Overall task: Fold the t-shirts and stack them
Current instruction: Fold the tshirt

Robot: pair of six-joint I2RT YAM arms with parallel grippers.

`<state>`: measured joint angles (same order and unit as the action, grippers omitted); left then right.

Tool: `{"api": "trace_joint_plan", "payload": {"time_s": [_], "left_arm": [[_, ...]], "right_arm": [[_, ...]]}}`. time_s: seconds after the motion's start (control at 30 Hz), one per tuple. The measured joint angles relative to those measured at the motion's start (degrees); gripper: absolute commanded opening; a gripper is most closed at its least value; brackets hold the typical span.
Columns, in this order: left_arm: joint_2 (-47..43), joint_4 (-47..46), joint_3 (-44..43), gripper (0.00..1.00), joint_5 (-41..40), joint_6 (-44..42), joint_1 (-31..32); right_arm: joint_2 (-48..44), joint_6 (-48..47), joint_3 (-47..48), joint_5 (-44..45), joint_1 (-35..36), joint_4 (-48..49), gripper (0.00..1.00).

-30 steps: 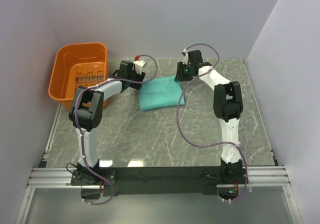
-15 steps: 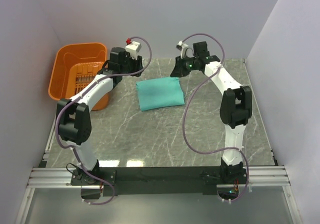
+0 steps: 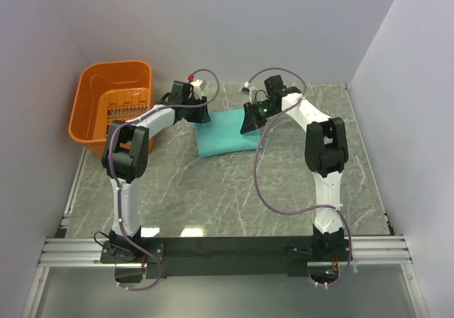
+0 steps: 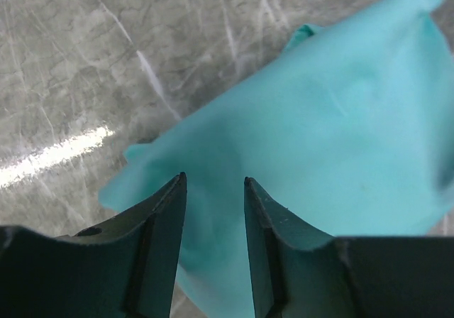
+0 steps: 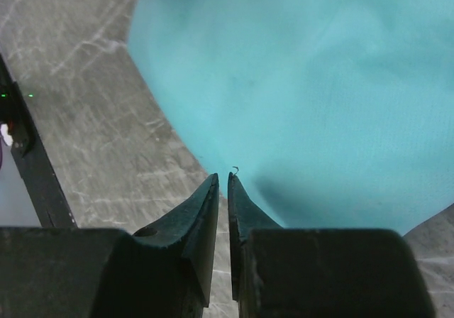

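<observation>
The teal t-shirt [image 3: 225,137] lies folded into a rectangle on the grey marble table [image 3: 213,190], right of the orange basket [image 3: 113,105]. My left gripper [image 3: 201,113] is over the shirt's far left corner. In the left wrist view its jaws [image 4: 214,183] stand open with the teal cloth [image 4: 340,119] below them and nothing between them. My right gripper [image 3: 248,123] is over the shirt's far right part. In the right wrist view it [image 5: 223,177] is shut and empty, just over the edge of the cloth [image 5: 319,84].
The orange basket stands at the far left of the table with its slotted bottom showing. White walls close in the back and both sides. A black rail [image 3: 227,250] carries the arm bases along the near edge.
Half a second ago both grippers were raised behind the shirt's far edge. Both have come down and inward over its far corners. The shirt has not moved.
</observation>
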<state>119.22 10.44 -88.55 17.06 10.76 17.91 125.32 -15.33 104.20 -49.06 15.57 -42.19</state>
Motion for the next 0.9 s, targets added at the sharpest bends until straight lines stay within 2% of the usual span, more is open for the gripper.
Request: {"api": "trace_joint_plan", "payload": {"time_s": [0.33,0.47,0.57,0.73,0.9], "left_arm": [[5.18,0.59,-2.75,0.47,-0.94,2.16,-1.16],[5.18,0.17,-3.04,0.48,-2.19,2.43,-1.18],[4.81,-0.33,-2.99,0.53,-2.86,2.16,-1.16],[-2.1,-1.9,1.84,0.55,-3.19,1.53,-0.9],[-12.98,-3.98,6.19,0.55,0.59,2.25,-0.28]], "right_arm": [[5.46,-0.09,-0.68,5.18,-0.87,-2.82,0.16],[5.51,-1.77,-0.83,5.09,-1.22,-4.46,0.17],[4.9,-3.41,-0.83,3.23,-1.53,-5.73,0.18],[3.69,-1.73,1.99,0.2,-2.62,-5.86,0.19],[4.48,8.68,8.94,0.37,-3.37,-0.92,0.17]]}}
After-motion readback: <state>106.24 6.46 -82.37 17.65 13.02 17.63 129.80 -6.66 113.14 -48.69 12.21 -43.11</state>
